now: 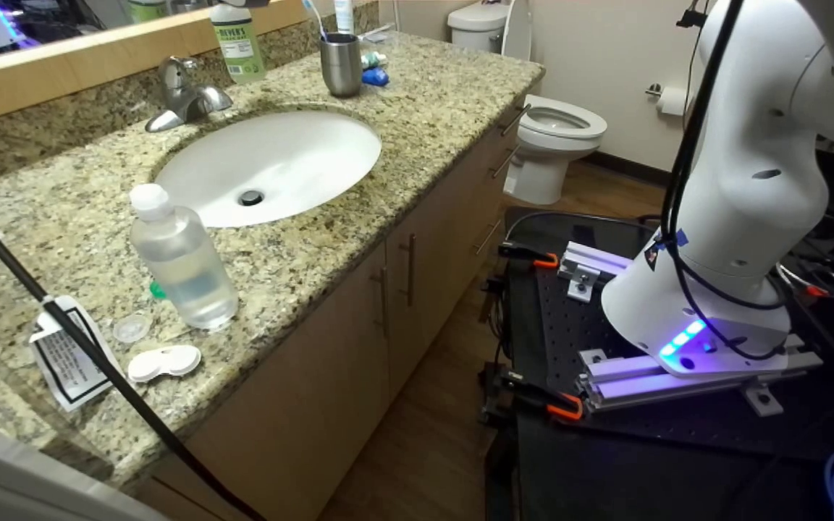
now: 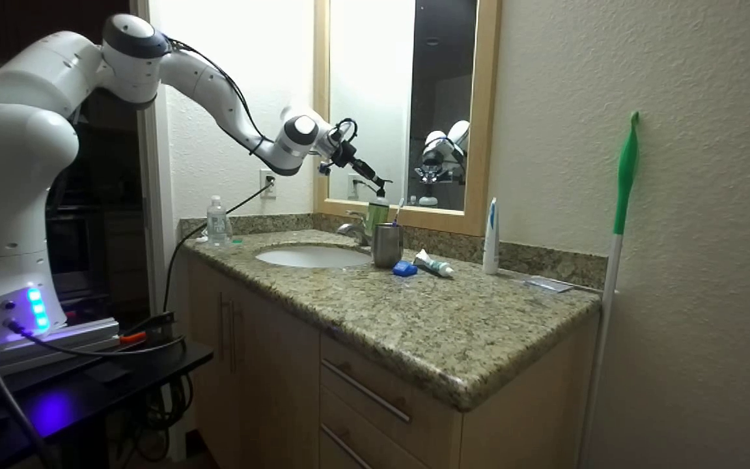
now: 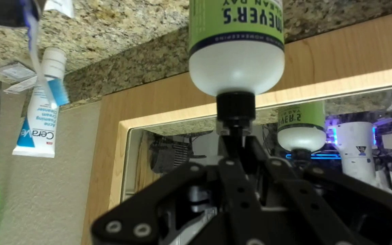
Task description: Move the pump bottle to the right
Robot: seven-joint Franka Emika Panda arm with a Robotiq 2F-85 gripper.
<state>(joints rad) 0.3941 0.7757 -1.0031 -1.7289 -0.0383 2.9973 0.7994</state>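
Note:
The pump bottle, with a green label and dark pump head, stands upright behind the sink near the faucet. It shows in both exterior views (image 1: pixel 238 45) (image 2: pixel 377 213), partly hidden by the metal cup in the latter. In the upside-down wrist view the bottle (image 3: pixel 237 64) hangs from the top, with its black collar facing my fingers. My gripper (image 3: pixel 239 144) is closed around the pump head; its fingertips (image 2: pixel 382 185) meet the bottle's top from above. I cannot tell whether the bottle's base touches the counter.
A metal cup (image 1: pixel 341 65) with a toothbrush, a blue item (image 1: pixel 375 77) and a toothpaste tube (image 2: pixel 433 264) are close by. A white tube (image 2: pixel 491 238) stands farther along. The faucet (image 1: pixel 184 94), sink (image 1: pixel 330 145) and mirror frame (image 3: pixel 168 98) are near. A clear bottle (image 1: pixel 184 260) stands beyond the sink.

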